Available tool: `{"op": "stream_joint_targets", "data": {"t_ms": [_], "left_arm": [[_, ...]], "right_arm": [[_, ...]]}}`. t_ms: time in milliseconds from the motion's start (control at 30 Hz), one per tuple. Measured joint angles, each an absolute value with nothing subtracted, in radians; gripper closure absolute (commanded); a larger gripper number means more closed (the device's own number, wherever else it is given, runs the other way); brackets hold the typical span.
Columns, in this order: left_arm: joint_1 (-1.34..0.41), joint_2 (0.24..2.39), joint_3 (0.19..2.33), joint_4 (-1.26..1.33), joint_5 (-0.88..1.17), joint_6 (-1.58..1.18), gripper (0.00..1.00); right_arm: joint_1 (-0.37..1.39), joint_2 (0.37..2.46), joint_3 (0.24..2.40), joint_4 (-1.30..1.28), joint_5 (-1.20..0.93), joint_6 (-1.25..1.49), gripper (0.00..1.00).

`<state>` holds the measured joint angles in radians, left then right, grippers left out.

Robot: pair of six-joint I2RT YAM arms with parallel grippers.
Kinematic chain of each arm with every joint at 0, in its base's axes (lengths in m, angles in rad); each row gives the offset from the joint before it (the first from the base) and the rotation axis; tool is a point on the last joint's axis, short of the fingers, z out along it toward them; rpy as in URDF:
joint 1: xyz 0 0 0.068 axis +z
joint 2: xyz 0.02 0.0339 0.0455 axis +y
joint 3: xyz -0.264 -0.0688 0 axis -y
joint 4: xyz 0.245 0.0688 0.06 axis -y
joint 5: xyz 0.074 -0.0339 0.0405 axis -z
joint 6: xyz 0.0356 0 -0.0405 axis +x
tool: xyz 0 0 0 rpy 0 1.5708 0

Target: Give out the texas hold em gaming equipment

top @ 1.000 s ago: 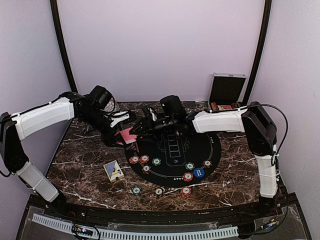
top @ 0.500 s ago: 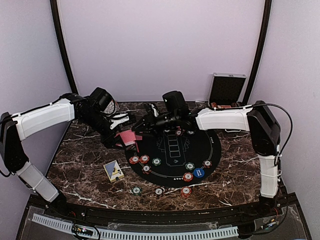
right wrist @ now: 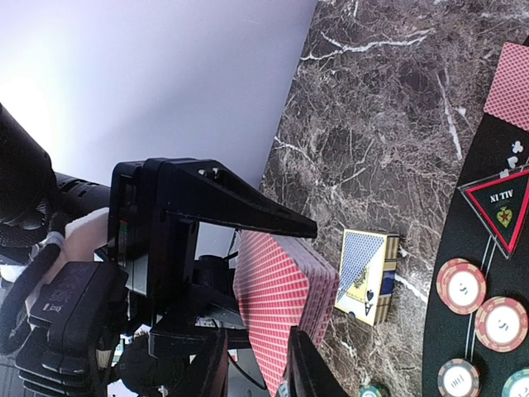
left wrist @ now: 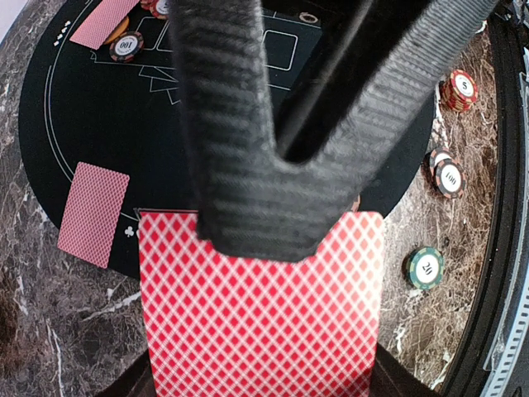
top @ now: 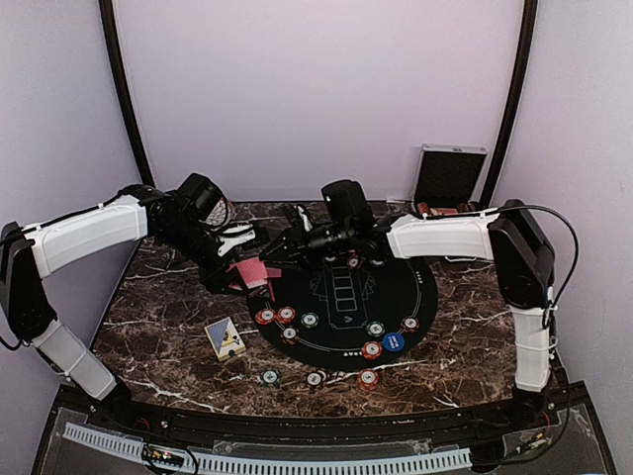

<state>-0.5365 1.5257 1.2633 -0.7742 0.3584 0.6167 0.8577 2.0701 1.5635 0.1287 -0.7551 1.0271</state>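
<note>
While the left gripper (top: 244, 259) is clamped on the deck of red-backed cards (left wrist: 263, 318), holding it up above the rear-left edge of the black round mat (top: 420, 287), you're in the dealing step: peel one card off & lay it at a seat. The right gripper (right wrist: 258, 370) sits right at the deck w/ its jaws part-way apart. In the right wrist view there's one finger on each side of the deck's near edge. As far as I can tell it has nothing pinched.

Two cards lie face-down: a dealt card (left wrist: 93, 213) at the mat's rim, and a second dealt card (left wrist: 106, 21) farther in beside a chip. Chips (top: 286, 315) are spread over the mat's front half, & three loose chips (top: 315, 378) sit on the marble table (top: 158, 297) just in front of it. The card box (top: 226, 337) lies flat on the marble, left of the mat.

Next move, my read: close the right jaws on the top card only, not the stack, then draw it off w/o dragging the ones below. You'll want the left grip firm so the deck doesn't fan or slip. Then carry the card to a seat w/ none. I can't tell how many cards the fingers straddle, so go slow.
</note>
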Motion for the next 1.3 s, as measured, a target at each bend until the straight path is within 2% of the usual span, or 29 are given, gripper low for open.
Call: {"op": "stream_joint_targets", "data": {"t_ms": [533, 600, 733, 933, 1133, 1300], "left_arm": [[-0.537, 1.526, 1.263, -0.775, 0.358, 0.617, 1.00], [-0.537, 1.526, 1.263, -0.775, 0.358, 0.617, 1.00], [-0.537, 1.525, 1.263, -0.775, 0.358, 0.617, 1.00], [-0.537, 1.523, 1.263, -0.775, 0.359, 0.617, 1.00], [-0.537, 1.523, 1.263, -0.775, 0.359, 0.616, 1.00], [-0.537, 1.523, 1.263, -0.775, 0.359, 0.617, 1.00]], "right_arm": [[0.865, 2.070, 1.563, 0.104, -0.752, 1.000, 0.71], [0.865, 2.070, 1.563, 0.097, -0.742, 0.988, 0.68], [0.865, 2.070, 1.563, 0.050, -0.709, 0.958, 0.55], [0.865, 2.070, 1.565, -0.023, -0.664, 0.910, 0.45], [0.873, 2.070, 1.564, 0.001, -0.672, 0.927, 0.46], [0.883, 2.070, 1.564, 0.039, -0.691, 0.959, 0.56]]}}
